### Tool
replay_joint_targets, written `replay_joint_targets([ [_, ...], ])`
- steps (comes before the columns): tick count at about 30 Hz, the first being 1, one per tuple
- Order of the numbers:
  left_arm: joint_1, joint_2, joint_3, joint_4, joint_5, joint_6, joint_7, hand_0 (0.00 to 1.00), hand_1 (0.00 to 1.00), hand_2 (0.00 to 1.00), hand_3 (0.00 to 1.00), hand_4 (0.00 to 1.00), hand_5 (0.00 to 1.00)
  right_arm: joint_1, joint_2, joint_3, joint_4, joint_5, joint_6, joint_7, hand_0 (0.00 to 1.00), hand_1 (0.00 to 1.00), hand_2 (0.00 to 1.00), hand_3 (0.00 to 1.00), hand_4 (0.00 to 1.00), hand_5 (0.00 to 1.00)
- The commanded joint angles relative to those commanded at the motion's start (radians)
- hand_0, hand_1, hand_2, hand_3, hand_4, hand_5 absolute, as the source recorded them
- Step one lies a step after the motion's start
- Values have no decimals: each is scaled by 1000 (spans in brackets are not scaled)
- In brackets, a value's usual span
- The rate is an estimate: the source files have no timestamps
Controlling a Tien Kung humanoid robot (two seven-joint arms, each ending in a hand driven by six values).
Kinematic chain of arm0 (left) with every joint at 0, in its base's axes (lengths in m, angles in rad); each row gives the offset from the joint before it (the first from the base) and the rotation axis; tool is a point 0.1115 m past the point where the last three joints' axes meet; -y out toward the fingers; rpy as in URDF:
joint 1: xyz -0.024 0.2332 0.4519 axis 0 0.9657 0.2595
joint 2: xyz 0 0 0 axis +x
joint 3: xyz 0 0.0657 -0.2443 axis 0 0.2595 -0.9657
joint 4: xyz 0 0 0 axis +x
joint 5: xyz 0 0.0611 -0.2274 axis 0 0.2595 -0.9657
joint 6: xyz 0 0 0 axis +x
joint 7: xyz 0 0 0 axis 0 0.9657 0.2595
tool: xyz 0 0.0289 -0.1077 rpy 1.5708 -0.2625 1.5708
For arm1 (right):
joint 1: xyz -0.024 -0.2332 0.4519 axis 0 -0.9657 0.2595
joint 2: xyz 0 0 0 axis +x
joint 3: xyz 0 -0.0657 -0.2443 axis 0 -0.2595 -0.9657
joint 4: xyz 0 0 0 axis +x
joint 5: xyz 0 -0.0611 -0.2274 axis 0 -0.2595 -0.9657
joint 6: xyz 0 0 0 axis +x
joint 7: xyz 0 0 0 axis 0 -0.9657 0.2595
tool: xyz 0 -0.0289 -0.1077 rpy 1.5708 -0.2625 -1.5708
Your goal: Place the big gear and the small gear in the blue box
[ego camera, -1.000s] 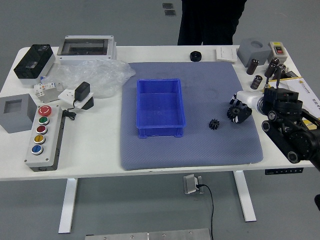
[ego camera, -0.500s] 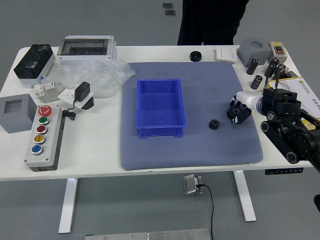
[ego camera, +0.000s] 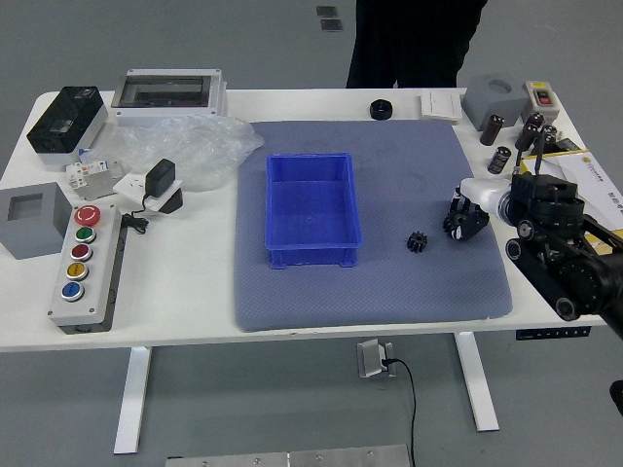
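Fingers (ego camera: pixel 465 204) of my right hand (ego camera: pixel 485 193) point down at the big gear (ego camera: pixel 455 225), bunched beside and partly over it; the view is poor, so I cannot tell whether they have closed on it. At the far left of the white counter (ego camera: pixel 185 277) sit a grey block (ego camera: pixel 34 219) and a button box (ego camera: pixel 83 309), with a clear plastic bag (ego camera: pixel 214 146) farther right. Next comes the blue box (ego camera: pixel 311 209), upright on the grey-blue mat (ego camera: pixel 399 297), its inside showing only blue. Beyond the mat's far edge, near it, lies a round black piece (ego camera: pixel 381 109), and a person in black (ego camera: pixel 404 44) stands on the far side. Between the blue box and my fingers, the small gear (ego camera: pixel 417 241) lies on the mat, apart from both and a little nearer me than the big gear. My right arm (ego camera: pixel 560 272) reaches in from the right.
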Motion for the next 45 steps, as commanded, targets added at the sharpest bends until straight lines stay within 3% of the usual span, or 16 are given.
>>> replay_joint_targets([
  [2, 0, 0, 0, 0, 0, 0, 0, 812, 808, 784, 734, 482, 152, -1, 1, 0, -1, -2, -8, -1, 711, 548, 521, 587, 607, 215],
  [16, 0, 1, 0, 0, 2, 0, 1, 811, 808, 783, 733, 482, 152, -5, -11, 54, 48, -27, -29, -15, 685, 511, 487, 567, 603, 236],
  [32, 2, 5, -4, 0, 1, 1, 1, 812, 808, 783, 733, 481, 153, 8, -28, 90, 233, -40, -9, -36, 679, 507, 480, 564, 565, 208],
  [39, 2, 4, -3, 0, 2, 1, 1, 811, 808, 783, 732, 481, 153, 38, 6, 69, 345, -45, 3, -40, 679, 507, 480, 567, 554, 209],
  [45, 4, 4, 2, 0, 3, 0, 2, 811, 809, 783, 733, 481, 152, 79, 76, 41, 353, -42, 3, -37, 680, 505, 482, 569, 553, 207],
])
